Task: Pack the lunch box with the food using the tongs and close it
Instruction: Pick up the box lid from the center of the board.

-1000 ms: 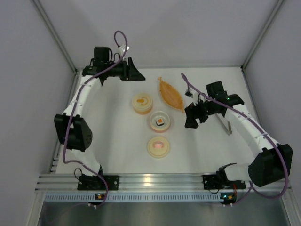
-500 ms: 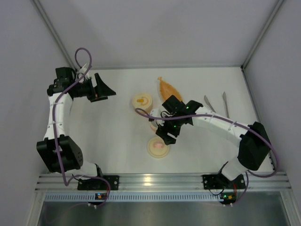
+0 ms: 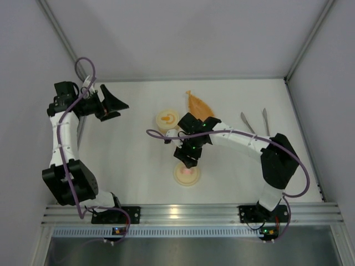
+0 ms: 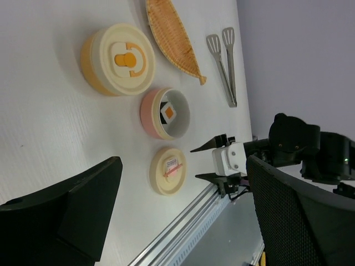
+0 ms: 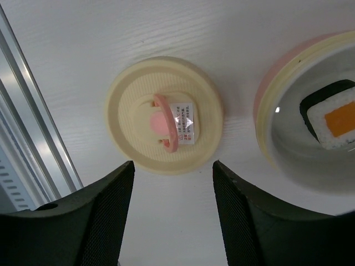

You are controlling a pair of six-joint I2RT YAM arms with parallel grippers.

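The white sushi-like roll (image 5: 331,114) of the food lies in the open pink bowl (image 5: 266,133) of the lunch box. A cream lid (image 5: 165,116) with a pink handle sits on the table beside it. My right gripper (image 5: 173,169) hovers open just above the lid, holding nothing; from above it (image 3: 186,159) covers the bowl. The tongs (image 3: 255,123) lie on the table at the right, untouched. At the far left my left gripper (image 3: 115,108) is raised and wide open, facing the bowl (image 4: 165,112), lid (image 4: 168,169) and tongs (image 4: 224,66).
A cream container (image 3: 167,119) with an orange-handled lid stands behind the pink bowl. An orange boat-shaped dish (image 3: 201,105) lies behind my right arm. The aluminium rail (image 3: 188,212) runs along the near table edge.
My right arm swung left from the tongs' side to the bowl and lid, its jaws narrowing. The tongs now lie flat at the right. My left arm drew back leftward and opened wide.
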